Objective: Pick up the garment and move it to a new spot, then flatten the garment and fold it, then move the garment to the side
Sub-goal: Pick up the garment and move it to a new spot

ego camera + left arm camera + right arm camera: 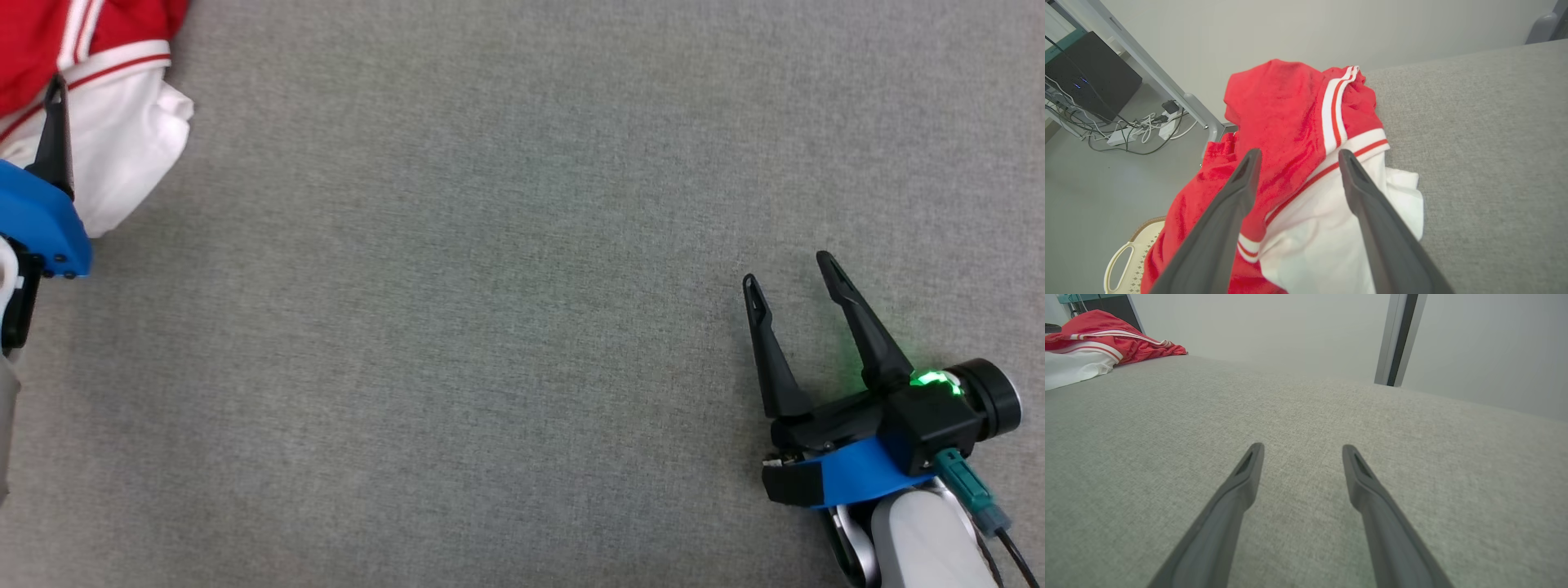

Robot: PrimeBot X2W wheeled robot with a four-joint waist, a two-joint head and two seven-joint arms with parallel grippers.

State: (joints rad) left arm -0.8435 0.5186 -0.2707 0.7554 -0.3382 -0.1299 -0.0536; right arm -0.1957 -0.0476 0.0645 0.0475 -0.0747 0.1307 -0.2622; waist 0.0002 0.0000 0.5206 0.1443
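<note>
Both the left pincer and right pincer gape empty; a shallow pinch could drag the garment off the desk edge.

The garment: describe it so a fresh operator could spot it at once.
Start at the wide grey cloth-covered table. At its far left corner, beneath the open left gripper, lies the garment, a crumpled heap spilling over the edge. Its bright red cloth with white stripes and a white panel stands out against the plain grey.
</note>
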